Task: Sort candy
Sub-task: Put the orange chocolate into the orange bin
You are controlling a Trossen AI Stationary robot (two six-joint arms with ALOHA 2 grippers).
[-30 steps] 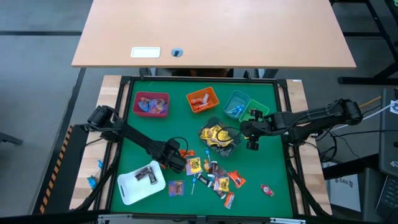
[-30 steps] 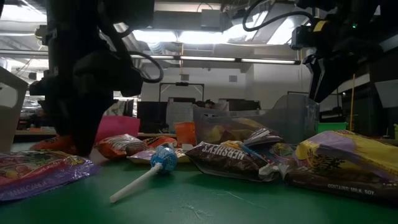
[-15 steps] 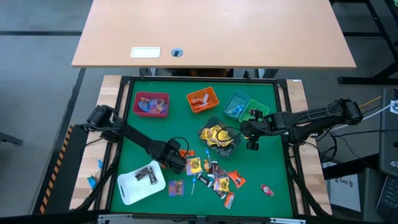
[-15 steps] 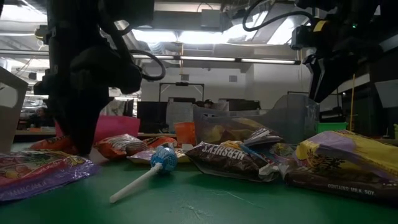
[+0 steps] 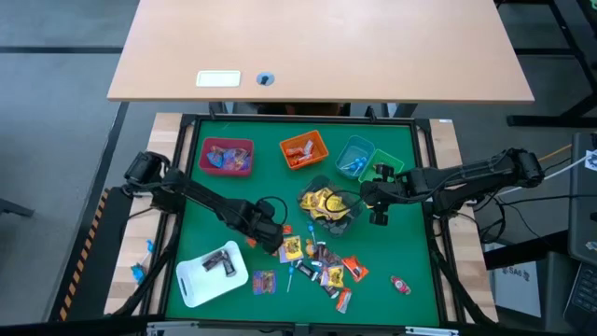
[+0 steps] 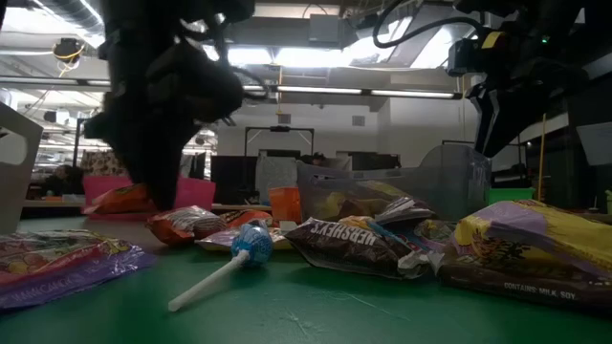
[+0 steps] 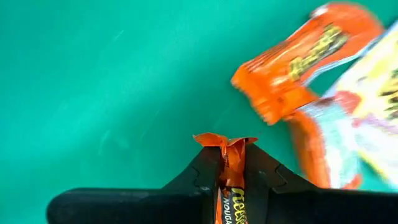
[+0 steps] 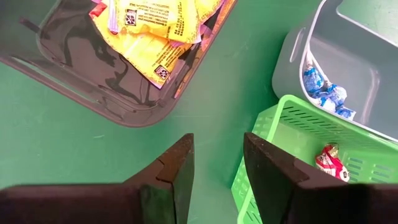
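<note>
A wooden desk [image 5: 317,47] is standing beyond the green table [image 5: 215,201], with grey floor [image 5: 56,103] lying around them. Ceiling strip lights [image 6: 402,94] are glowing over monitors [image 6: 234,179] sitting in the room behind

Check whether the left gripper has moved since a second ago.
Yes. In the high view the left gripper, shut on an orange candy, has shifted up the picture, away from the white tray and toward the orange bin.
</note>
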